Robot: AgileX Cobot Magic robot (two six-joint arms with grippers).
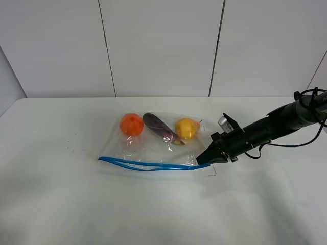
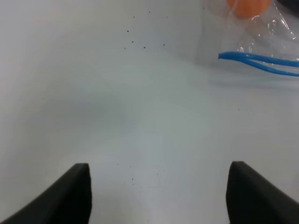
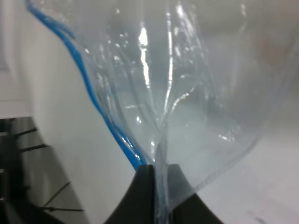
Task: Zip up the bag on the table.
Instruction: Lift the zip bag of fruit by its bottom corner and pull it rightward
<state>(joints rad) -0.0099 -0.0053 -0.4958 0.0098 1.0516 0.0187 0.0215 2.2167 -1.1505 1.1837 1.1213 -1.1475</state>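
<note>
the bag [image 1: 153, 143] is lying on the table [image 1: 61, 204], blue zipper strip [image 1: 148, 165] seemingly gaping, while the right gripper [image 1: 202, 161] is pinching its zipper-end corner and the left gripper [image 2: 159, 167] is hovering wide-jawed nearby.

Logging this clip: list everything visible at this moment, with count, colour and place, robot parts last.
table: one, white, fills the lower part of the high view.
wall panels: several, white, behind the table.
bag: one, clear plastic, lying mid-table.
zipper strip: one, blue, along the bag's near edge, its two halves apart toward the left end.
orange toy fruit: one, inside the bag, leftmost.
toy eggplant: one, purple, inside the bag, middle.
yellow toy fruit: one, inside the bag, rightmost.
right gripper: one, black, shut on the bag's right end by the zipper.
left gripper: one, black, open over bare table near the zipper's left end; outside the high view.
</note>
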